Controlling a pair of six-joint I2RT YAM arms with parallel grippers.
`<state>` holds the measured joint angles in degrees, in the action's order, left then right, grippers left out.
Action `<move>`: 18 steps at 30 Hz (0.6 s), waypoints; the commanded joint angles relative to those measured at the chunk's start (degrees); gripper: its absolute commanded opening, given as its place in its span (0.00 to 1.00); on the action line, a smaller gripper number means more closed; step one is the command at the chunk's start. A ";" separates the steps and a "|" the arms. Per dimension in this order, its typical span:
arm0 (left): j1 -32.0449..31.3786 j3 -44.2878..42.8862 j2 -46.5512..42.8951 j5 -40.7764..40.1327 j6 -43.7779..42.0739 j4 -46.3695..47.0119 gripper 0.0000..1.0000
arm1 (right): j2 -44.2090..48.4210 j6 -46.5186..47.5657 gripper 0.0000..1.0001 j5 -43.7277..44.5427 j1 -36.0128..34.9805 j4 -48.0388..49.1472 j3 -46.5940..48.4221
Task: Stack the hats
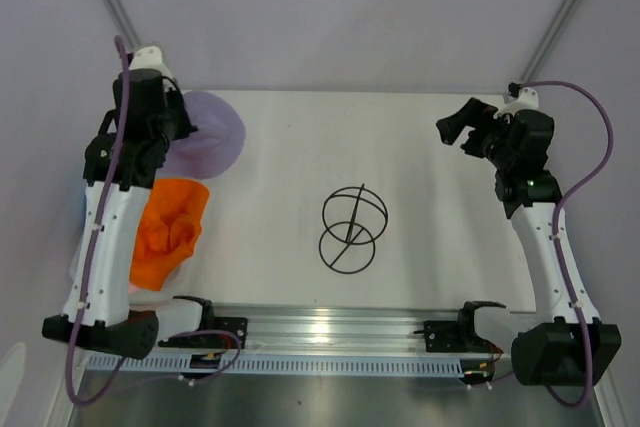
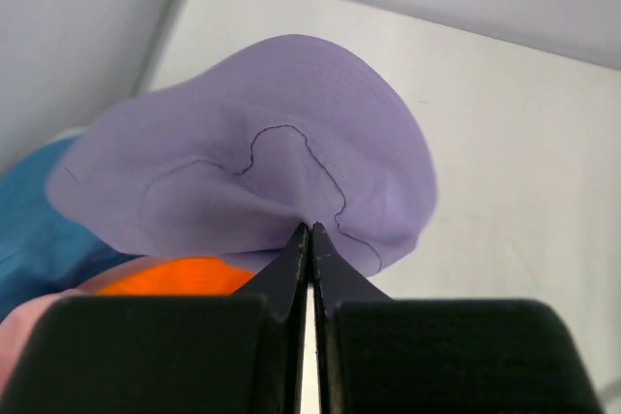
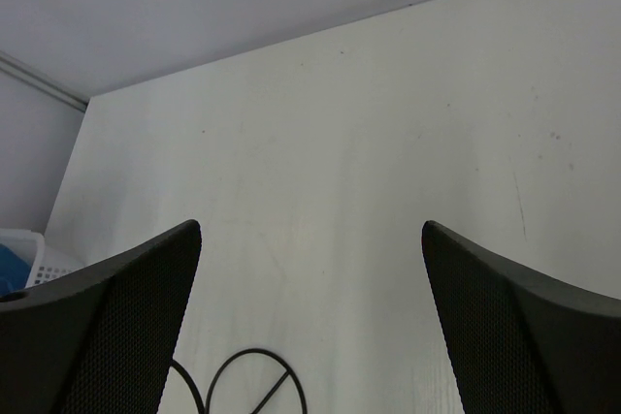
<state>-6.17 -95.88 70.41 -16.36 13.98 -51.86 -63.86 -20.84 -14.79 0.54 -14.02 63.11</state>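
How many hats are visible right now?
4. Lavender hat far left, pinched by left gripper; orange hat just nearer; blue hat and pink hat mostly hidden beside them.

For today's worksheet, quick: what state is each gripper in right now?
Left gripper: closed, pinching the soft lavender-purple fabric brimmed hat.
Right gripper: open, holding nothing.

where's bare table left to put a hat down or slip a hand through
Widest bare stretch: far side, between the lavender hat and the open right end effector. Smaller gaps: orange hat to wire rings, and rings to the right arm. The left edge is crowded: hats bunched under the left arm, left end effector pinching the lavender one.
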 commanded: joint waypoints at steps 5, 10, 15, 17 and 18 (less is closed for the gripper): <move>-17.01 -9.06 -1.24 2.02 -3.60 -8.70 0.01 | 7.68 -1.13 0.99 5.11 -0.36 -5.39 1.22; -26.34 -13.11 -1.24 8.79 -2.65 -10.64 0.01 | 10.94 -4.55 0.99 7.06 -0.27 -8.39 2.19; -33.01 -11.35 -1.86 13.02 0.61 -5.72 0.01 | 13.75 -12.11 0.99 -6.90 -0.36 -4.80 0.61; -34.51 -11.53 -0.90 13.28 1.49 -4.49 0.01 | 14.37 -14.57 1.00 -9.55 -0.36 -3.91 0.00; -35.91 -11.44 -0.46 13.81 1.58 -3.35 0.01 | 14.81 -15.28 1.00 -9.73 -2.01 -4.00 -0.09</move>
<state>-39.33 -106.30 69.45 -5.58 13.52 -59.96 -50.54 -30.63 -18.50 0.27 -20.64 63.07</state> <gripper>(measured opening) 0.009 0.993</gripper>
